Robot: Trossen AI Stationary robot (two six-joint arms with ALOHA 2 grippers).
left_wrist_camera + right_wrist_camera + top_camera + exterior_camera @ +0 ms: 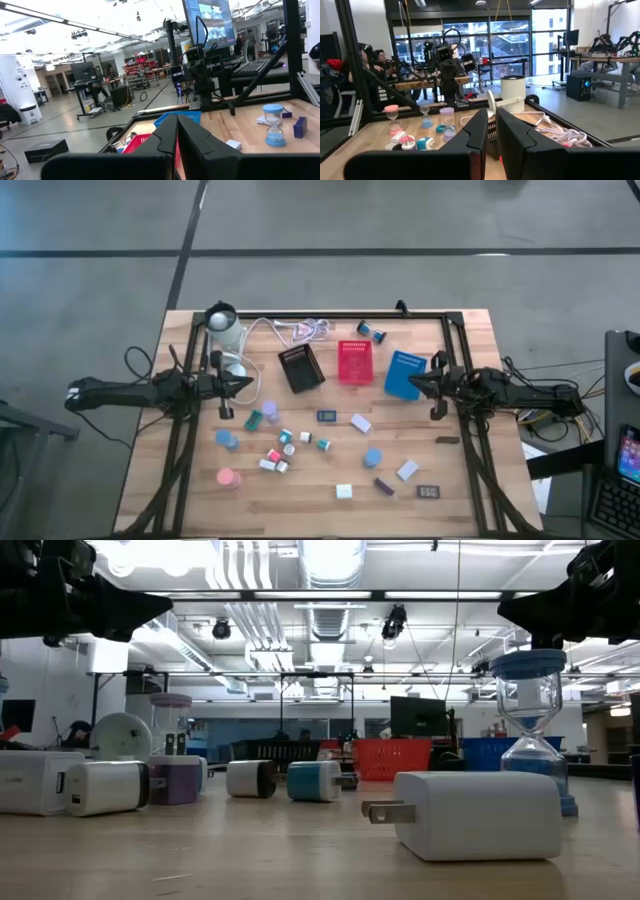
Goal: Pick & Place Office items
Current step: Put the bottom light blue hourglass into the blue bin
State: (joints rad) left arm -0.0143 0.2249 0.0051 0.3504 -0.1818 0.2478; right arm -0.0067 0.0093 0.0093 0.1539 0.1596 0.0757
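Fingers of the left gripper [247, 383] and right gripper [409, 383] are pressed together, empty, hovering above the counter [330, 498]. No pick has begun; the next move likely calls for spreading over one office item, perhaps the white charger block [344, 491].

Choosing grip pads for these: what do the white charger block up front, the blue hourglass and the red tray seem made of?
White charger block: likely smooth, slightly glossy plastic with soft highlights, plus metal prongs. Blue hourglass: clear bulbs, glass or clear plastic, between matte blue caps, probably plastic. Red tray: perforated mesh walls, metal or plastic; cannot tell.
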